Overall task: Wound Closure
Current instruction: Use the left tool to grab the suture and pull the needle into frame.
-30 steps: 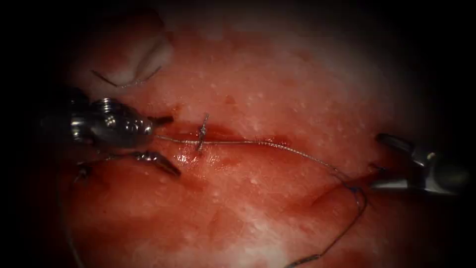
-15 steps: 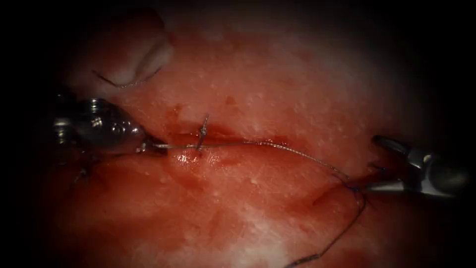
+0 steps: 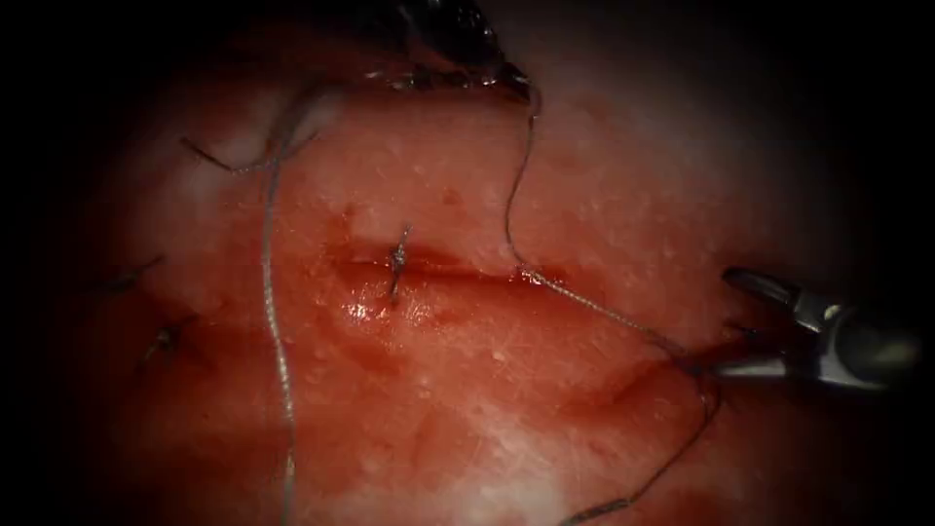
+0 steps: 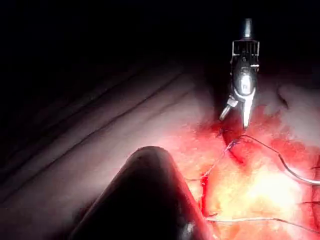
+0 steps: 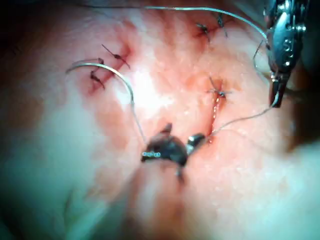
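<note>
On the wet red tissue [image 3: 506,390] you have two tools and one cut [image 3: 467,275] with one stitch [image 3: 397,258] across it. Your left tool [image 3: 521,88] (half lost in the dark) is clamped on the thread [image 3: 511,195], and your right tool [image 3: 723,323] gapes at the cut's right end, holding nothing. Left of the cut a bright curve [image 5: 107,69] lies on the surface; you cannot tell whether it is needle or thread.

Red fluid [image 3: 467,292] pooled along middle; short cut thread ends [image 3: 161,339] well left; pale ridged surface [image 4: 100,130] adjoining.
</note>
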`<act>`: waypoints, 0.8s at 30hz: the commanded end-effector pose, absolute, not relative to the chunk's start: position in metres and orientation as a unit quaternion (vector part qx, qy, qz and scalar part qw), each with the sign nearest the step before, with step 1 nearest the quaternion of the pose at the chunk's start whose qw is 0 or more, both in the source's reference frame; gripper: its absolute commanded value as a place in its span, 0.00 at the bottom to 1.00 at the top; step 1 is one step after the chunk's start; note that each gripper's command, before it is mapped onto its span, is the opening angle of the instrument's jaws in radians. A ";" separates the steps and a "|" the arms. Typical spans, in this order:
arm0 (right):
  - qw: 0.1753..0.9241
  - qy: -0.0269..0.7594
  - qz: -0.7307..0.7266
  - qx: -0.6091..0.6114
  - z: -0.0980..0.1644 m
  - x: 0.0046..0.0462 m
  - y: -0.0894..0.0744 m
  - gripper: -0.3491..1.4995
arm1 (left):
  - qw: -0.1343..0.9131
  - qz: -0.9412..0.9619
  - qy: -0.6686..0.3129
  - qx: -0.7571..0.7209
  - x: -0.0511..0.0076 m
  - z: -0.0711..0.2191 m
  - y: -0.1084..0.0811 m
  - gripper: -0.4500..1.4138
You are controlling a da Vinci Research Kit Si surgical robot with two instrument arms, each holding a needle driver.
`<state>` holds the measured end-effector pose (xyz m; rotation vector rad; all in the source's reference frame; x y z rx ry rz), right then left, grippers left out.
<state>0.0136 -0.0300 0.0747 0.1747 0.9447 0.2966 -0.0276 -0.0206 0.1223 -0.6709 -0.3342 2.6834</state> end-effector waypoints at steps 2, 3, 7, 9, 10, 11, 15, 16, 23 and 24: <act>0.876 0.454 0.141 0.085 0.075 0.0142 -0.031 0.74 | 0.189 0.944 -0.107 -0.250 -0.0279 0.124 -0.017 0.00; 0.876 0.454 0.141 0.085 0.075 0.0143 -0.031 0.74 | 0.193 0.942 -0.105 -0.253 -0.0277 0.124 -0.016 0.00; 0.875 0.455 0.139 0.087 0.075 0.0147 -0.031 0.74 | 0.204 0.938 -0.090 -0.265 -0.0269 0.126 -0.012 0.00; 0.875 0.455 0.140 0.086 0.075 0.0148 -0.031 0.74 | 0.207 0.937 -0.084 -0.267 -0.0268 0.127 -0.011 0.00; 0.875 0.456 0.139 0.087 0.075 0.0149 -0.031 0.74 | 0.209 0.936 -0.077 -0.271 -0.0267 0.127 -0.009 0.00; 0.875 0.456 0.139 0.087 0.075 0.0150 -0.031 0.74 | 0.213 0.935 -0.075 -0.274 -0.0267 0.127 -0.008 0.00; 0.875 0.456 0.139 0.087 0.075 0.0150 -0.031 0.74 | 0.215 0.933 -0.057 -0.284 -0.0265 0.128 -0.005 0.00; 0.875 0.456 0.139 0.087 0.075 0.0150 -0.031 0.74 | 0.219 0.931 -0.052 -0.286 -0.0266 0.128 -0.004 0.00; 0.875 0.456 0.139 0.086 0.076 0.0150 -0.031 0.74 | 0.224 0.927 -0.018 -0.299 -0.0265 0.128 0.002 0.00; 0.875 0.456 0.139 0.086 0.076 0.0150 -0.031 0.74 | 0.225 0.928 -0.017 -0.297 -0.0264 0.128 0.002 0.00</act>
